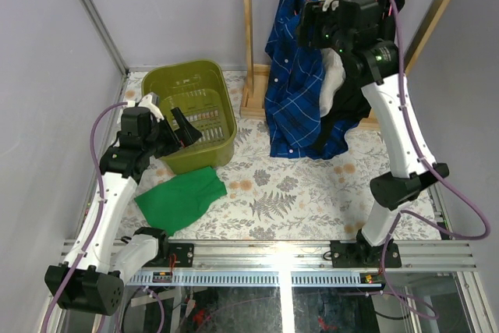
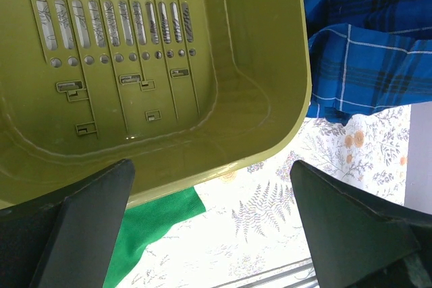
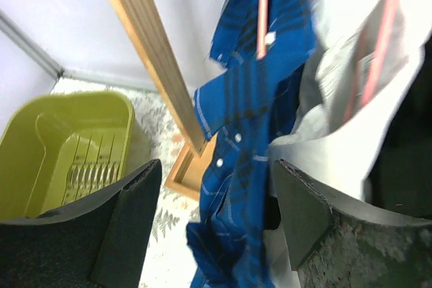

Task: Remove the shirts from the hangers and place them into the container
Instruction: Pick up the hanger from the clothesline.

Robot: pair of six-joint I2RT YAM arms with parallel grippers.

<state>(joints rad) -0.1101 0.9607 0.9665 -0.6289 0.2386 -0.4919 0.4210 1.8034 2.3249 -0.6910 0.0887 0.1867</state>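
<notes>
Right gripper (image 3: 214, 217), jaws apart and empty, faces the blue shirt (image 3: 250, 119) hanging mid-frame; closing could snag its hanger (image 3: 262, 11) or the white shirt (image 3: 337, 99). Left gripper (image 2: 216, 224) gapes empty over the basket (image 2: 256, 99).

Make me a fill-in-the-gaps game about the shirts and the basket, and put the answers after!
1. The container is ____ inside.
2. The checked shirt hanging on the rack is ____.
3. The wire hanger holding it is ____.
4. The flat cloth beside the container is bright ____.
Missing words: empty, blue, pink, green.
</notes>
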